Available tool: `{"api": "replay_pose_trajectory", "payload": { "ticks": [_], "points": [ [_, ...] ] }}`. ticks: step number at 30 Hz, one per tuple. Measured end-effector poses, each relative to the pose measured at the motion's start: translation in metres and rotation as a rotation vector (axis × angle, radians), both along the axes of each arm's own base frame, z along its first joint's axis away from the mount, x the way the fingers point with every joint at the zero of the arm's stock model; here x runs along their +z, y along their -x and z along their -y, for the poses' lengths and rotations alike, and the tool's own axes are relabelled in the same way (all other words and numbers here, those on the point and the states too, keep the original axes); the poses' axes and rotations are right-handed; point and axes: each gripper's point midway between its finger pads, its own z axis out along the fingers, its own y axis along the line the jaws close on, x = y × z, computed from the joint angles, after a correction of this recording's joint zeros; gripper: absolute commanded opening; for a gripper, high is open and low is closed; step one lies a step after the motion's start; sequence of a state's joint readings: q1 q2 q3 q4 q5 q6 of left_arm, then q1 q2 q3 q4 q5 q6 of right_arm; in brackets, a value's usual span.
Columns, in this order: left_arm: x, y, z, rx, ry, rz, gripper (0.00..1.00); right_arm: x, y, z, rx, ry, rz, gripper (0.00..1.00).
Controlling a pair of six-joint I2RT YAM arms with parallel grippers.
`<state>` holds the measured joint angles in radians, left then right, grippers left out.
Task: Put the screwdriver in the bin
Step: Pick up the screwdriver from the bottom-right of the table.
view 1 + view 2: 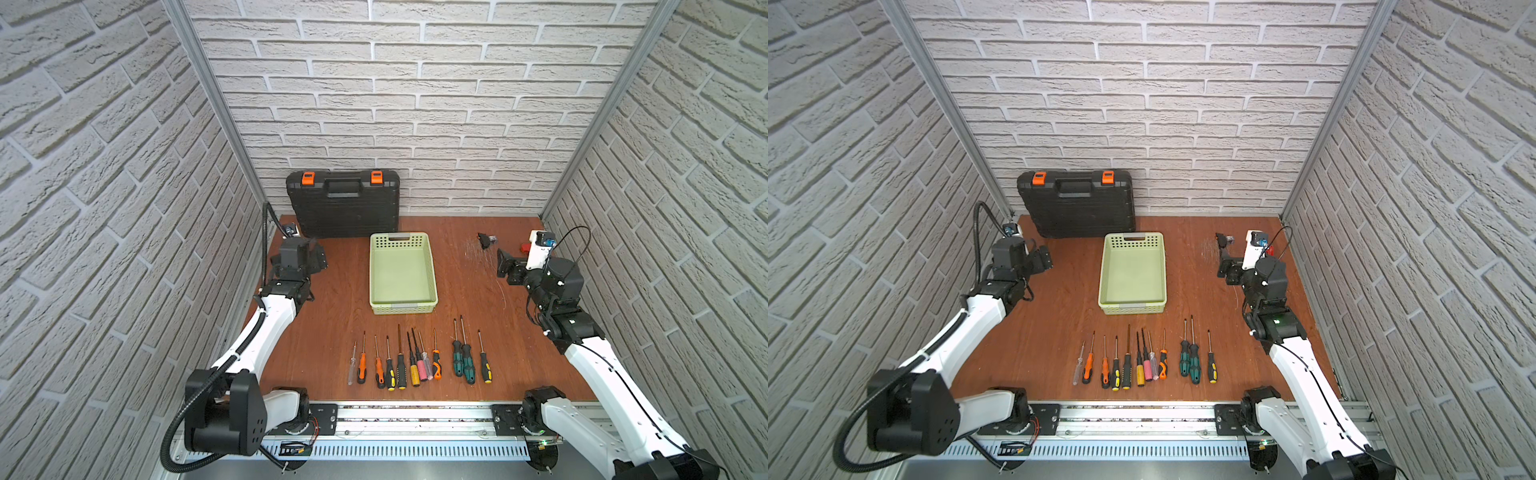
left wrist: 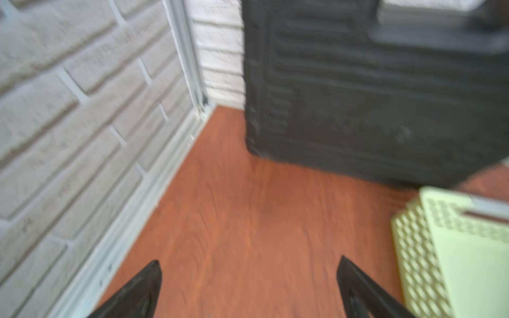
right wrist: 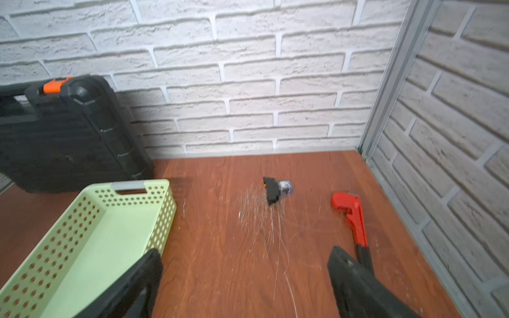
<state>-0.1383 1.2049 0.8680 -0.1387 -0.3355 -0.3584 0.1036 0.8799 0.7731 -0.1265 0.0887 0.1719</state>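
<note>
Several screwdrivers (image 1: 414, 374) (image 1: 1140, 374) with assorted handles lie in a row near the table's front edge, shafts pointing at the bin. The pale green bin (image 1: 376, 270) (image 1: 1106, 270) sits mid-table with nothing in it; its perforated wall also shows in the wrist views (image 2: 413, 247) (image 3: 68, 234). My left gripper (image 1: 321, 257) (image 1: 1044, 258) (image 2: 250, 260) hangs open over bare wood, left of the bin. My right gripper (image 1: 505, 266) (image 1: 1224, 264) (image 3: 245, 249) is open to the bin's right, holding nothing. Both are far from the screwdrivers.
A black toolcase (image 1: 344, 208) (image 3: 68, 132) with orange latches leans on the back wall behind the bin. A small black and silver part (image 1: 485, 240) (image 3: 275, 190) and a red wrench (image 3: 354, 217) lie at the back right. Brick walls close in three sides.
</note>
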Motion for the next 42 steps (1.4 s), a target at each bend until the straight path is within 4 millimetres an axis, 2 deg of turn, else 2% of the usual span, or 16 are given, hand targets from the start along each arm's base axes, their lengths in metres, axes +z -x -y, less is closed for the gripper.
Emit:
{"api": "replay_pose_trajectory", "payload": {
  "ticks": [3, 8, 11, 18, 22, 24, 29, 32, 36, 40, 42],
  "points": [
    [-0.011, 0.021, 0.019, -0.025, 0.034, -0.074, 0.98, -0.020, 0.017, -0.014, 0.039, -0.024, -0.125, 0.89],
    [-0.030, 0.057, 0.052, -0.088, 0.085, -0.166, 0.98, -0.055, 0.064, -0.038, 0.105, -0.037, -0.321, 0.87],
    [-0.044, 0.075, 0.068, -0.128, 0.088, -0.238, 0.98, -0.068, 0.084, -0.044, 0.115, -0.025, -0.413, 0.86],
    [-0.072, 0.101, 0.088, -0.169, 0.057, -0.386, 0.98, -0.097, 0.119, -0.045, 0.067, -0.015, -0.581, 0.81],
    [-0.073, 0.109, 0.095, -0.178, 0.069, -0.401, 0.98, -0.115, 0.130, -0.052, 0.046, -0.017, -0.684, 0.79],
    [-0.071, 0.111, 0.097, -0.177, 0.079, -0.394, 0.98, -0.129, 0.133, -0.055, 0.020, -0.027, -0.738, 0.75],
    [-0.066, 0.112, 0.094, -0.168, 0.090, -0.363, 0.98, -0.169, 0.157, -0.051, -0.047, -0.034, -0.867, 0.66],
    [-0.065, 0.111, 0.095, -0.170, 0.091, -0.357, 0.98, -0.178, 0.167, -0.048, -0.072, -0.032, -0.913, 0.61],
    [-0.068, 0.112, 0.094, -0.170, 0.091, -0.357, 0.98, -0.186, 0.173, -0.051, -0.079, -0.037, -0.958, 0.60],
    [-0.077, 0.119, 0.090, -0.163, 0.094, -0.369, 0.98, -0.203, 0.178, -0.051, -0.091, -0.014, -1.020, 0.49],
    [-0.079, 0.121, 0.089, -0.157, 0.097, -0.373, 0.98, -0.209, 0.180, -0.051, -0.100, -0.005, -1.045, 0.48]
  ]
}}
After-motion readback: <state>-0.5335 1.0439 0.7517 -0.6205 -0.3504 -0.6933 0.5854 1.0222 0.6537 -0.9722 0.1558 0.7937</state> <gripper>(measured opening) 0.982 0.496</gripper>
